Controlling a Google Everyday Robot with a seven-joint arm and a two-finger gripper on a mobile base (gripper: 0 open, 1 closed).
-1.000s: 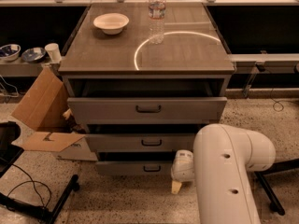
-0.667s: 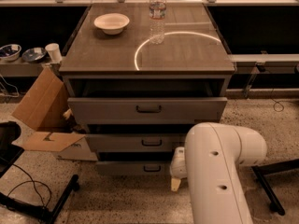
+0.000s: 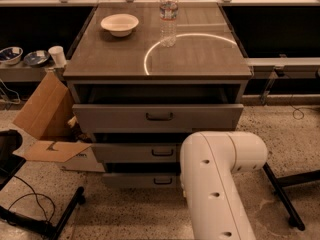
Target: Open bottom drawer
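The bottom drawer (image 3: 135,180) is the slimmest grey front, low on the cabinet, with a small dark bar handle (image 3: 163,181) at its centre. Its right end is covered by my white arm (image 3: 215,184), which stands right of centre in the lower camera view. My gripper is hidden behind that arm, somewhere near the right part of the bottom drawer's front. The mid-sized middle drawer (image 3: 135,152) sits above it. The tallest top drawer (image 3: 157,117) stands pulled out a little, with a dark gap above it.
A white bowl (image 3: 120,24) and a water bottle (image 3: 169,14) stand on the cabinet top (image 3: 200,59). An open cardboard box (image 3: 45,116) lies at the cabinet's left. Black stand legs and a cable (image 3: 50,219) are at lower left, and a dark base leg (image 3: 282,196) at right.
My arm has swung to the left in front of the cabinet. The gripper, seen earlier beside the bottom drawer's right end, is now covered by it. The drawers have not visibly moved.
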